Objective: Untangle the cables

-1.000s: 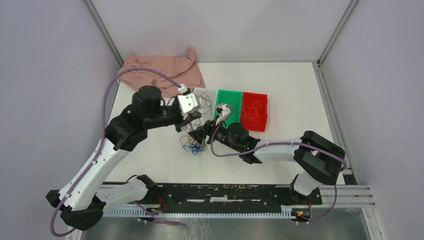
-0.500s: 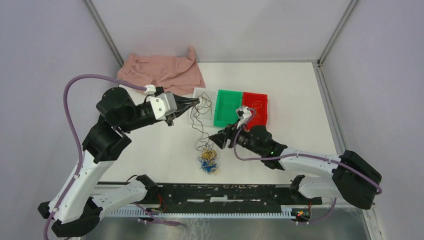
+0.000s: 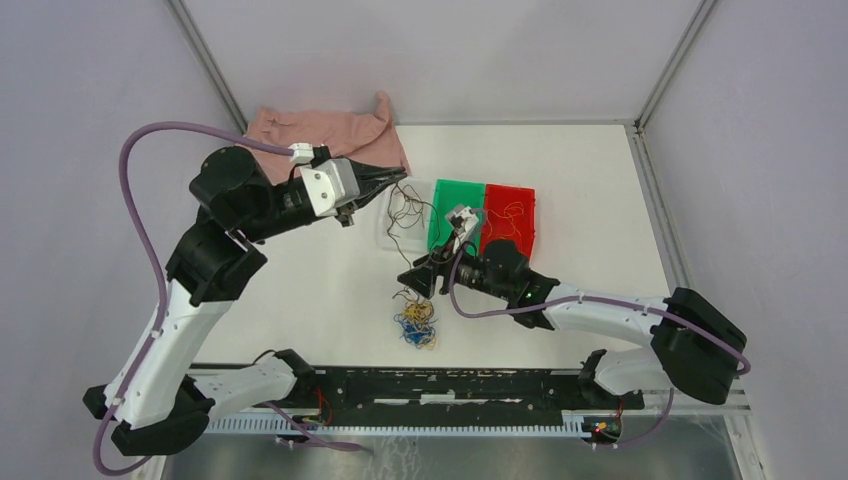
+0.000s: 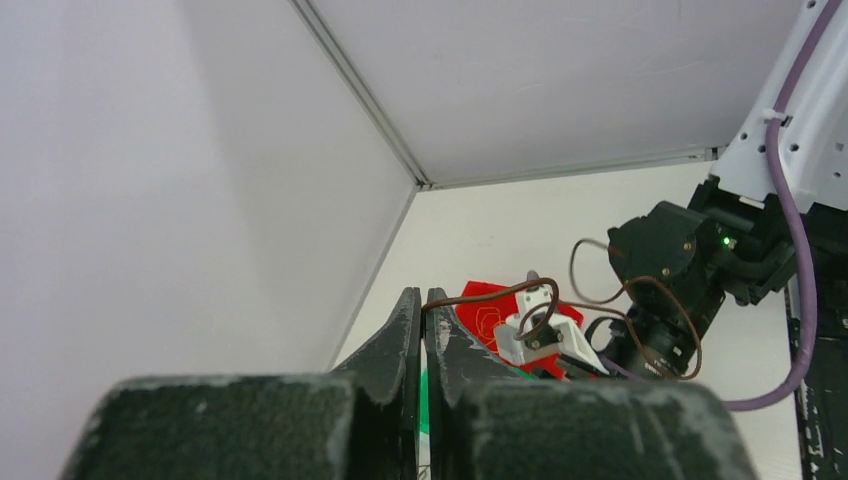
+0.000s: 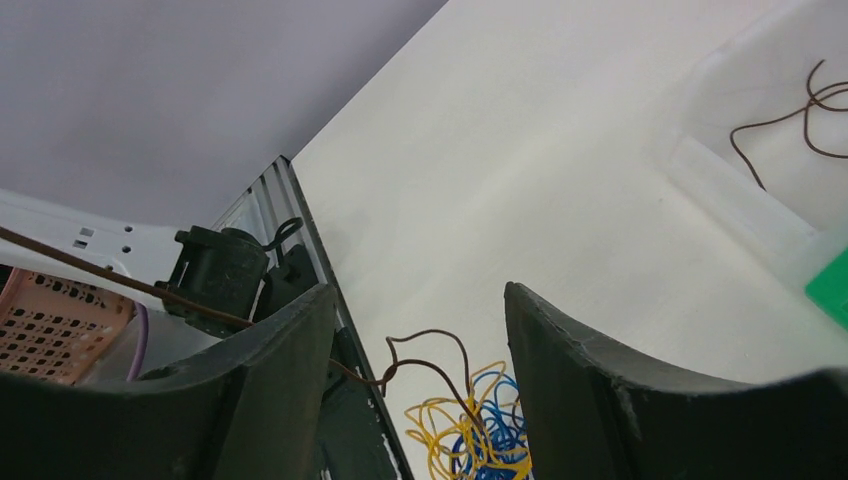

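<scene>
The yellow and blue tangle (image 3: 416,325) lies on the table (image 3: 300,290), near its front edge, at about 6 o'clock from the row of bins. From the tangle one brown cable (image 4: 478,297) goes up toward 12 o'clock, passes in loose loops over the clear bin (image 3: 385,225), and ends at my left gripper (image 3: 400,180). The fingers of this gripper are pressed together on the brown cable and hold it in the air above the far end of the clear bin. My right gripper (image 3: 408,284) hangs just at 12 o'clock of the tangle, with its jaws wide apart and nothing between them. In the right wrist view the brown cable runs beside my left-hand finger (image 5: 290,360), but I cannot tell if it touches it. At 3 o'clock of the clear bin stands the green bin (image 3: 455,190), and touching it at 3 o'clock the red bin (image 3: 522,200), where a yellow-orange cable (image 3: 508,222) lies. A pink cloth (image 3: 320,135) lies at the far edge of the table, at 11 o'clock from the bins.
</scene>
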`<state>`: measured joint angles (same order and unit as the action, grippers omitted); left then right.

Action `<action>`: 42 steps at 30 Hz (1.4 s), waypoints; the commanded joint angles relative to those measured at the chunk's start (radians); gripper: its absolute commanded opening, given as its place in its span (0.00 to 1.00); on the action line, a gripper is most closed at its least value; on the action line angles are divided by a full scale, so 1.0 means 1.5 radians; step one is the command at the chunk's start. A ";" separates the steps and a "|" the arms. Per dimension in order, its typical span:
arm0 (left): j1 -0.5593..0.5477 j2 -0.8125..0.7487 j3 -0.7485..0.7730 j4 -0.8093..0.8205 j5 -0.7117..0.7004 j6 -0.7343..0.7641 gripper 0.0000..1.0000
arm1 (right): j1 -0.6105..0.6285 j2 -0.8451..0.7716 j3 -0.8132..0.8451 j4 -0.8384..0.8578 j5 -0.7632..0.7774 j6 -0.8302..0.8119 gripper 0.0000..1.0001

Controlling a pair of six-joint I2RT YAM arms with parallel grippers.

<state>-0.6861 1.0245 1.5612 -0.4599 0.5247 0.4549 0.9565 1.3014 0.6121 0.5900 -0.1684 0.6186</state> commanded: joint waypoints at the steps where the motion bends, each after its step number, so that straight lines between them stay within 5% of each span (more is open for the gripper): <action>1: -0.002 0.019 0.058 0.036 -0.007 0.037 0.03 | 0.009 0.043 0.066 0.064 -0.024 -0.007 0.68; 29: -0.002 0.117 0.283 0.261 -0.167 0.173 0.03 | 0.032 0.221 -0.017 0.132 0.077 0.016 0.62; 42: -0.001 0.201 0.405 0.391 -0.208 0.347 0.03 | 0.032 0.227 -0.121 0.175 0.193 0.010 0.58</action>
<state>-0.6861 1.2957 2.0945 -0.0269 0.2619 0.8330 0.9997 1.6440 0.4591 0.7666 0.0498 0.6483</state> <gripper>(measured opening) 0.051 0.580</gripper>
